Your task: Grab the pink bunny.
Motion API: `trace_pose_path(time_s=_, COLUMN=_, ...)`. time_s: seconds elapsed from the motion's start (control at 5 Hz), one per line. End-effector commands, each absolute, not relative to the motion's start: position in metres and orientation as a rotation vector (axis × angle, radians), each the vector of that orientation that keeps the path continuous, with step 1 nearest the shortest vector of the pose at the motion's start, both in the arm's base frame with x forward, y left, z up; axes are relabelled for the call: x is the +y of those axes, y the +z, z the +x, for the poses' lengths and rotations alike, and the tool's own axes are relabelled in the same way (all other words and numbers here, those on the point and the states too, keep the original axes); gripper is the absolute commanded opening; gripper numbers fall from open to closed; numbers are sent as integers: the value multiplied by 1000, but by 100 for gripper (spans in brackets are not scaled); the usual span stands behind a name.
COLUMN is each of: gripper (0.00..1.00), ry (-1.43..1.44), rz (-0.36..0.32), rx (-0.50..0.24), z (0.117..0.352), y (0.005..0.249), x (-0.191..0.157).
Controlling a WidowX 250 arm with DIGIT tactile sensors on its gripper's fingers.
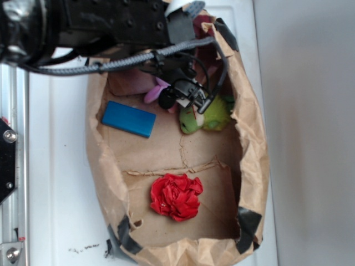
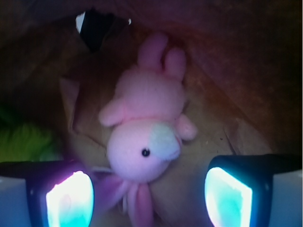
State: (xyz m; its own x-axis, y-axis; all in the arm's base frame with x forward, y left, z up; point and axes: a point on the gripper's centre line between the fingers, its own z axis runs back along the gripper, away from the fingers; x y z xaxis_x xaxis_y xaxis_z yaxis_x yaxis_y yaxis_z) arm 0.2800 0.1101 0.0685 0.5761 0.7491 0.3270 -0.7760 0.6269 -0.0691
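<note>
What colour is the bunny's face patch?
Whitish, on the otherwise pale pink bunny, with a small black eye; the wrist view shows it best.

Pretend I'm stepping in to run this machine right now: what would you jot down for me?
Gripper: open, empty, hanging just above the toy; its two lit fingers stand either side of the toy's head.
Small pale pink plush bunny: lying on the floor of the brown paper bag tray, beside the green plush toy; mostly hidden under the arm in the exterior view.
Done: gripper lined up over the bunny.
Left: lower, close on it, lift.
Blue flat block and red ruffled ball lie apart, not involved.
</note>
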Motion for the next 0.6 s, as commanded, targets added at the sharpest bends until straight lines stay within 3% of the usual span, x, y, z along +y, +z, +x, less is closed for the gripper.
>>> trace_pose_path(time_s=0.0, gripper=100, ry=918, rz=70, rx=-360, z=292, y=80, x=126)
trace_pose_path(time_s=0.4, gripper=100, ry=954, rz=119, rx=-347, z=308, y=69, x=129)
